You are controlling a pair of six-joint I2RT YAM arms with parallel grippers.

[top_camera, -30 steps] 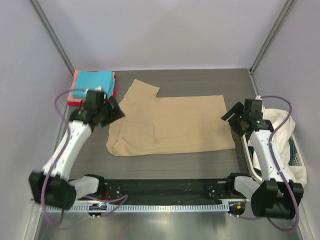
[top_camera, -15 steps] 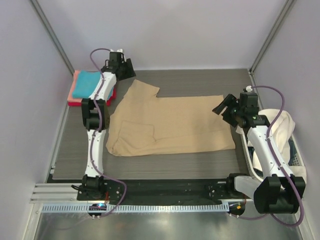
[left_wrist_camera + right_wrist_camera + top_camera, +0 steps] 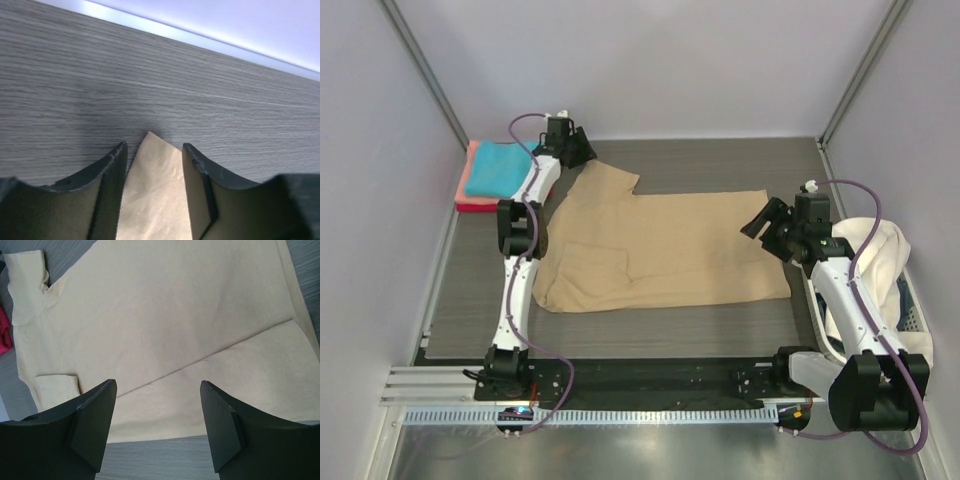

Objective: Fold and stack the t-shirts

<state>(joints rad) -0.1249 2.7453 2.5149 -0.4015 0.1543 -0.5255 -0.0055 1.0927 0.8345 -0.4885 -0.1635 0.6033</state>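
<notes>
At the far sleeve tip of the flat-lying tan t-shirt (image 3: 660,245), we found the left gripper (image 3: 153,147) parted astride it, the right gripper (image 3: 157,383) parted above its right edge. We judged fold-grasping in hand; next required both to pinch fabric.

Overhead view: your desk (image 3: 720,165) is a grey wood-grain surface. At frame centre you see a tan t-shirt (image 3: 660,250) spread flat on it, one sleeve reaching toward the upper left. Just beside that sleeve, at upper left, lies a stack of folded t-shirts (image 3: 495,175), its turquoise top layer (image 3: 500,165) over pink and red edges. At the right edge of the frame sits a white basket (image 3: 912,310) heaped with cream fabric (image 3: 875,245). Left wrist view: you see the sleeve's corner lying on bare woodgrain.
</notes>
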